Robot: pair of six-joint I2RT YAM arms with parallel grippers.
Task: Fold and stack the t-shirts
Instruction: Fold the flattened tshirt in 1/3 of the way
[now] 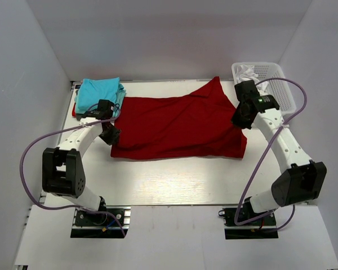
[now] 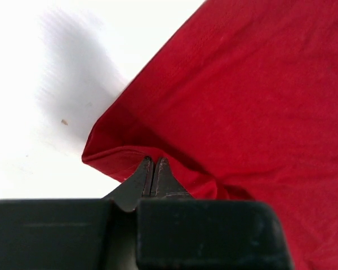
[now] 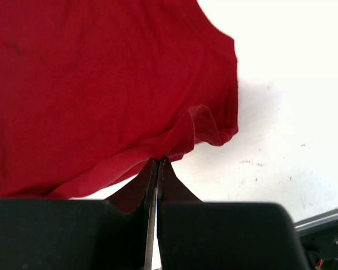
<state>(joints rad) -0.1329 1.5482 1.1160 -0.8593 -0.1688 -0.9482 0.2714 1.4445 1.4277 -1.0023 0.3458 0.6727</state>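
On a white table [image 1: 174,180], pale walls [image 1: 158,34] around, red t-shirt [image 1: 180,121] spread, both jaws pinching its edges

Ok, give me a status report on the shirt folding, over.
Left tool shut on red shirt, left edge. Right tool shut on its right edge. Turquoise shirts stacked far left. Basket far right, clear of the cloth.

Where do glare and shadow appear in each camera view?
Top external: even light, a pale sheen on the table in front of the red t-shirt. Left wrist: table blown out white, a soft grey shadow upper left. Right wrist: table overexposed, faint shadow beside the shirt's edge.
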